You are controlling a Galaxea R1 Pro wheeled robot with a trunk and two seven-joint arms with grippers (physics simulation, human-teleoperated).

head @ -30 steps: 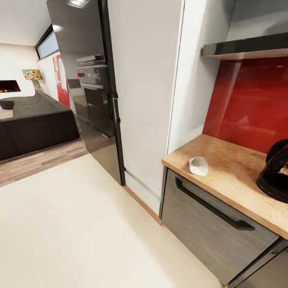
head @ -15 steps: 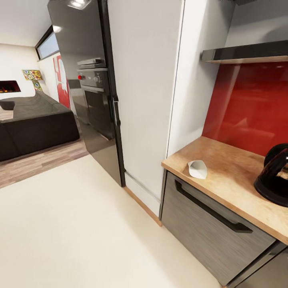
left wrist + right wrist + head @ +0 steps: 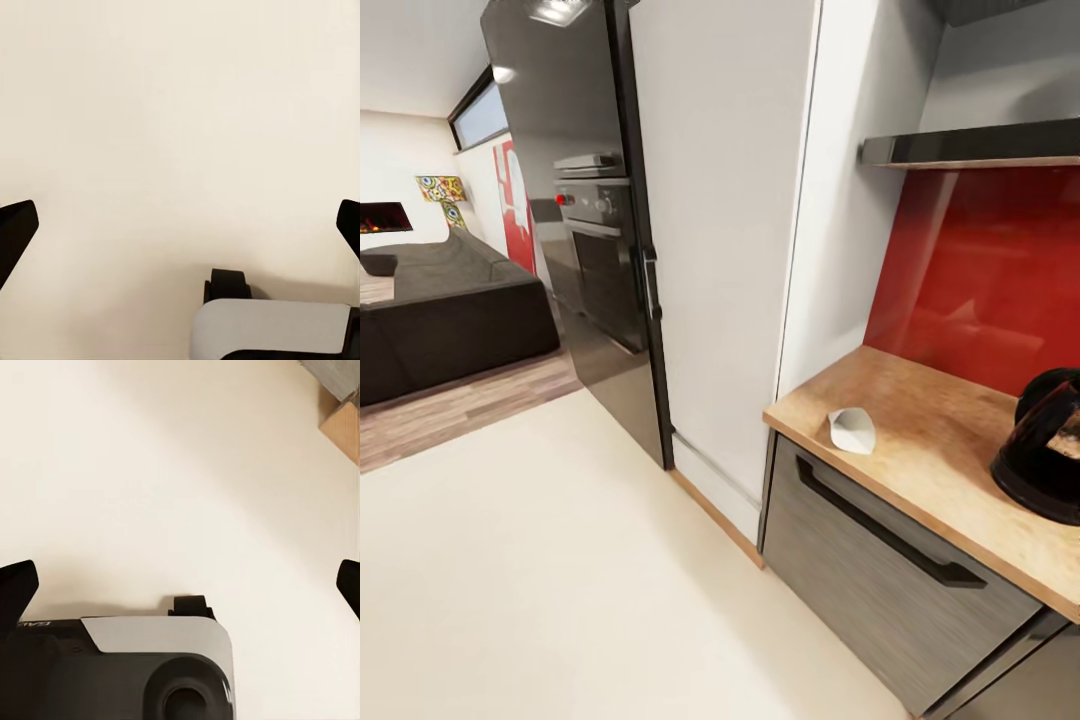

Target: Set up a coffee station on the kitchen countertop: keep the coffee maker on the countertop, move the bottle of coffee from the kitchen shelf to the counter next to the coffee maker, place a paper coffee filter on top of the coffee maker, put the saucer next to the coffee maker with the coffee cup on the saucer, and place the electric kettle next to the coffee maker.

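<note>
A white paper coffee filter (image 3: pixel 851 430) lies near the left end of the wooden countertop (image 3: pixel 935 420). A glossy black rounded appliance (image 3: pixel 1044 457) stands on the counter at the head view's right edge, partly cut off; I cannot tell whether it is the kettle or the coffee maker. A dark shelf (image 3: pixel 970 148) hangs above the red backsplash, and nothing on it shows. My left gripper (image 3: pixel 180 232) is open over bare cream floor. My right gripper (image 3: pixel 180 592) is also open over the floor, holding nothing.
A grey drawer with a black handle (image 3: pixel 880 528) sits under the counter. A tall white cabinet (image 3: pixel 725 230) and a black oven column (image 3: pixel 595 240) stand to its left. A dark sofa (image 3: pixel 450 310) is far left. Parts of my base (image 3: pixel 150 667) show below the right gripper.
The whole head view has shifted: shelf and counter sit a little lower and the black appliance further left, so the camera moved. Nothing on the counter changed place.
</note>
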